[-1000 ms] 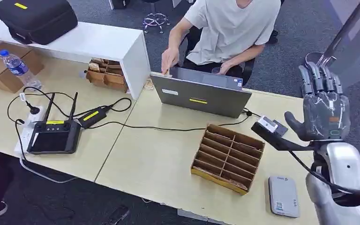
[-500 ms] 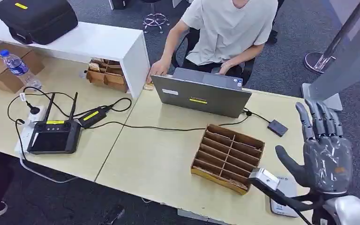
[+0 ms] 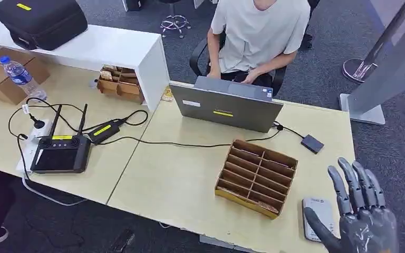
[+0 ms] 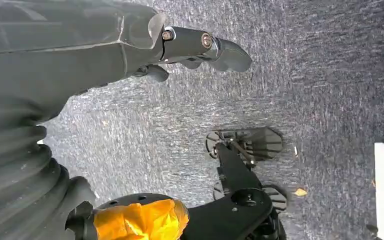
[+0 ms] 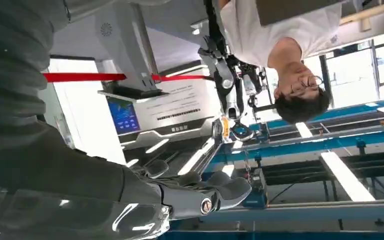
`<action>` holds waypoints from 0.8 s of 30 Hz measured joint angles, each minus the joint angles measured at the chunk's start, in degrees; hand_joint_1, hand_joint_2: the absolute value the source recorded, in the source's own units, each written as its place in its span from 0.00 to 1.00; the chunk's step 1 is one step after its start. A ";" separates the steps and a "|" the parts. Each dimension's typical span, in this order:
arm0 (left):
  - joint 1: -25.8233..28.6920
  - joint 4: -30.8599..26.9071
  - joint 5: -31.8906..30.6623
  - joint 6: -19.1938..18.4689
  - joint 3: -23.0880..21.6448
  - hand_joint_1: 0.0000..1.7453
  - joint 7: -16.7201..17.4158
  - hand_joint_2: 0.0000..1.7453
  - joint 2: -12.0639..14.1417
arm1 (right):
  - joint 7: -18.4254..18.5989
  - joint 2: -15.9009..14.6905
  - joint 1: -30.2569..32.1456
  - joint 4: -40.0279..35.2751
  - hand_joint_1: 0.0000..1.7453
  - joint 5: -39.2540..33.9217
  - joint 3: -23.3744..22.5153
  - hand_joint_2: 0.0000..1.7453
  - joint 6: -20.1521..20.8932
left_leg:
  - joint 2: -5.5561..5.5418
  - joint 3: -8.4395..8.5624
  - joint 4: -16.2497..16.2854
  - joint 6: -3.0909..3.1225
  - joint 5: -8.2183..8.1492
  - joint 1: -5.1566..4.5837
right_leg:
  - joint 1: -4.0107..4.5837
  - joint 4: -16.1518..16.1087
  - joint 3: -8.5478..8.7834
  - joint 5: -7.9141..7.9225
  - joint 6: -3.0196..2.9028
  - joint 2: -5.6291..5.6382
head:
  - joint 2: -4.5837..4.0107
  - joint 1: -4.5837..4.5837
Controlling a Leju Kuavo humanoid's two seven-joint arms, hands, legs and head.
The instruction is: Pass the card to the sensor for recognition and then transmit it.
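Fingers [image 3: 350, 182] of the robot's grey right hand [image 3: 359, 221] stand straight and a little apart, pointing up and away from the robot, with the thick thumb out to the side; the hand is wide and holds nothing, as you can see in the head view. It is raised at the lower right corner of the pale wooden table [image 3: 179, 184], its palm turned away from the camera, just beside the flat light grey card reader with rounded corners [image 3: 319, 217] that lies near the table's front edge. I cannot tell whether the thumb touches the reader or only passes in front of it. You see the reader partly covered by the thumb; it has a small mark at its far end and lies flat. Between the reader and the grey open laptop [image 3: 227, 108] sits the brown cardboard tray with many narrow slots [image 3: 257, 176]; if cards stand in the slots, they are too small to tell. A small dark box on a cable [image 3: 312, 143] lies farther back. A person in a white T-shirt [image 3: 261, 31] sits behind the laptop. In the left wrist view your left hand [image 4: 200, 47] hangs above grey carpet [image 4: 305, 75] with its fingers loosely bent and nothing in them.
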 joint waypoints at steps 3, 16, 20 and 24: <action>-0.01 0.00 0.17 0.37 0.48 0.00 0.09 1.00 -0.15 | 0.85 0.00 2.38 -0.41 0.00 2.18 0.70 1.00 -1.44 | 0.00 0.00 0.00 0.00 0.00 0.00 | 0.00 0.00 0.00 0.00 0.00 0.00 | 0.00 0.00; -0.14 0.00 0.39 2.60 2.65 0.00 0.17 1.00 -1.75 | 3.63 0.00 5.60 2.89 0.00 0.57 3.74 1.00 -2.66 | 0.01 0.01 0.00 0.00 0.00 0.00 | 0.00 0.00 0.01 0.00 0.00 0.00 | 0.00 -0.02; -0.18 0.00 0.11 2.36 2.71 0.00 0.15 1.00 -1.95 | 3.98 0.09 5.57 5.23 0.00 -0.35 4.48 1.00 -2.62 | 0.01 0.01 0.00 0.00 0.00 0.00 | 0.00 0.00 0.01 0.00 0.00 0.00 | 0.00 -0.02; -0.19 0.00 -0.31 2.25 2.73 0.00 0.17 1.00 -2.01 | 4.11 0.37 5.46 7.78 0.00 -0.94 5.23 1.00 -2.49 | 0.01 0.01 0.00 0.00 0.00 0.01 | 0.00 0.00 0.01 0.00 0.00 0.00 | 0.00 0.00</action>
